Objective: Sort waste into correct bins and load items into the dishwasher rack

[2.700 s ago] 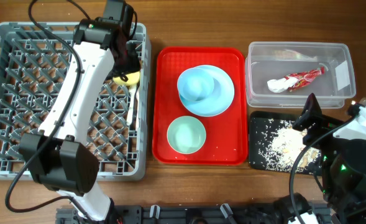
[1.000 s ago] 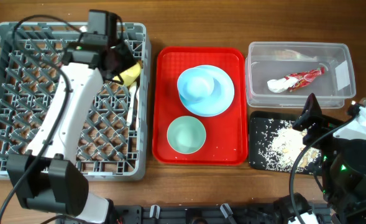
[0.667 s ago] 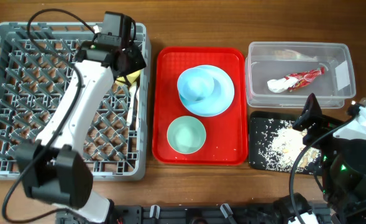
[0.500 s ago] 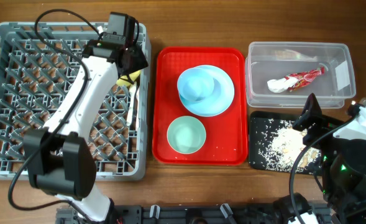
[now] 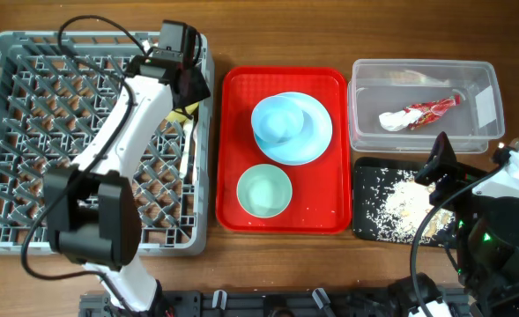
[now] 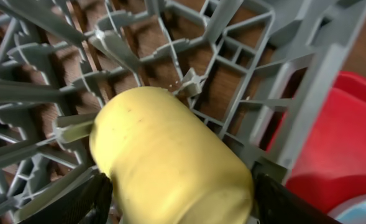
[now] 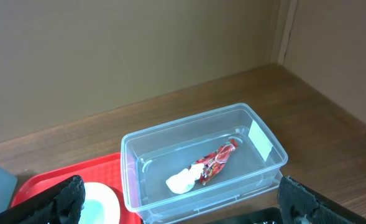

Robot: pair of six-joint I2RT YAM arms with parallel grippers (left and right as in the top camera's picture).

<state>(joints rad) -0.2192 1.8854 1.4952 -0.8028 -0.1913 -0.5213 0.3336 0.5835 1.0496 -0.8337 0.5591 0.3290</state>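
Left wrist view puts the small yellow cup [image 6: 170, 162] on its side in the dishwasher rack [image 6: 307, 93], directly between the fingers of your left hand [image 6: 179, 190], long axis slanting upper left to lower right; whether they clamp it or stand clear, you cannot tell.

From where I stand, the dishwasher rack [image 5: 30, 132] sits left of the serving tray [image 5: 228, 150], with the cup [image 6: 170, 162] lying in the rack's far corner nearest that tray. On the tray's far half a bowl [image 5: 279, 121] rests on a plate [image 5: 316, 132], and a second bowl [image 5: 264, 191] sits on the near half. Right of the tray, the tub [image 5: 422, 63] holding the wrapper [image 5: 422, 112] lies behind the shallow tray [image 5: 365, 176] of crumbs [image 5: 400, 207].
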